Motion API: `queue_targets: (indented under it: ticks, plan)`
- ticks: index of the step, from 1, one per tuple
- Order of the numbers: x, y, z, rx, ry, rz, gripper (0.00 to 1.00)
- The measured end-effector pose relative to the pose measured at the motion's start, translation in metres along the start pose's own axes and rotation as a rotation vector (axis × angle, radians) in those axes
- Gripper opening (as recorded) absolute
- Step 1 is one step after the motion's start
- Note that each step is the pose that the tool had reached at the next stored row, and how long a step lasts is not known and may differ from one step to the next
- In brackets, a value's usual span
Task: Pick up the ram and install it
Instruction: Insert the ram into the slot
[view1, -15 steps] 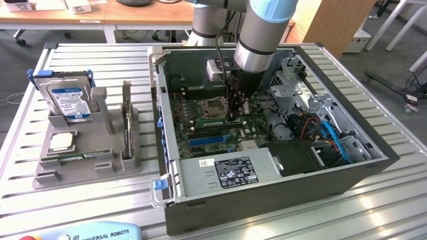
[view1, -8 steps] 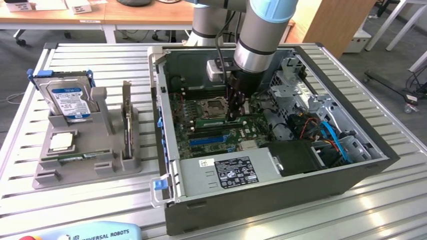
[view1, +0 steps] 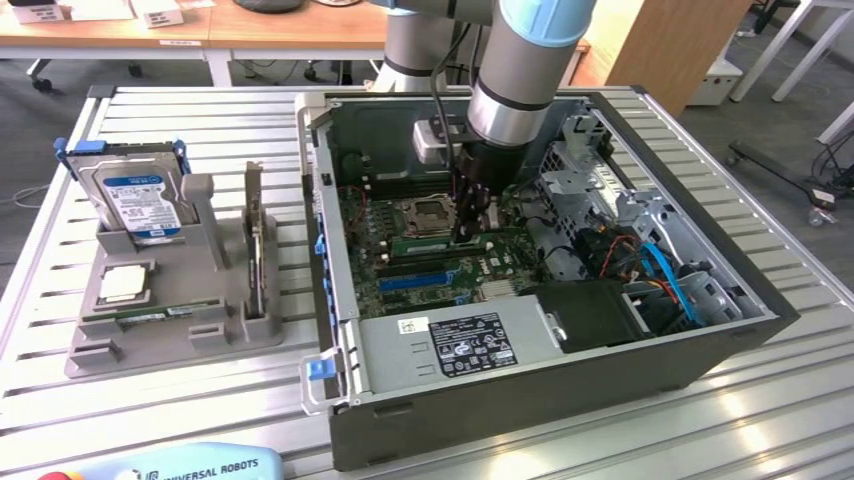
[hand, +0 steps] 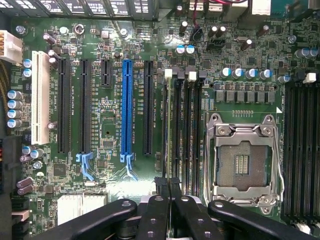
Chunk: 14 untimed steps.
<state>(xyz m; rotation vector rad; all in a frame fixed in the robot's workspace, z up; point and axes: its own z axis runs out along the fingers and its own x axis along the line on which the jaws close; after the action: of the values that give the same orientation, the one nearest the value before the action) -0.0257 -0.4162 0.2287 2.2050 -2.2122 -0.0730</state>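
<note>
1. surface and room. the work rests on a slatted aluminium table (view1: 747, 400). behind it stand wooden desks (view1: 267, 30) on a grey floor (view1: 787, 110). a dark case (view1: 534, 400) lies open on the table with its board (hand: 110, 100) facing up. at the exterior view's left, just beside the case, sits a grey fixture (view1: 200, 330) with a drive (view1: 134, 200) and a card (view1: 254, 230) standing upright in it. a blue pendant (view1: 187, 465) lies at the table's near edge.

2. ram. the ram (view1: 422, 243) is inside the case. it shows as a long, thin green strip standing on edge. it lies along the memory slot between the socket (hand: 242, 160) and the blue slot (hand: 126, 105), on the side of that slot group nearest the blue slot. from my wrist it is seen edge-on, so no label or chips can be read. whether it is fully seated in the slot cannot be told.

3. tool. my gripper (hand: 167, 184) is down inside the case, directly over that slot. my fingers (hand: 159, 200) are drawn together on the ram's upper edge, and the stick runs out from between the tips.
</note>
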Motion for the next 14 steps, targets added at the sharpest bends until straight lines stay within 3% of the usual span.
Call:
queue_targets:
  ticks: [14]
  plan:
    - [0.0001, -0.0001, 0.0033, 0.0, 0.0001, 0.0, 0.12]
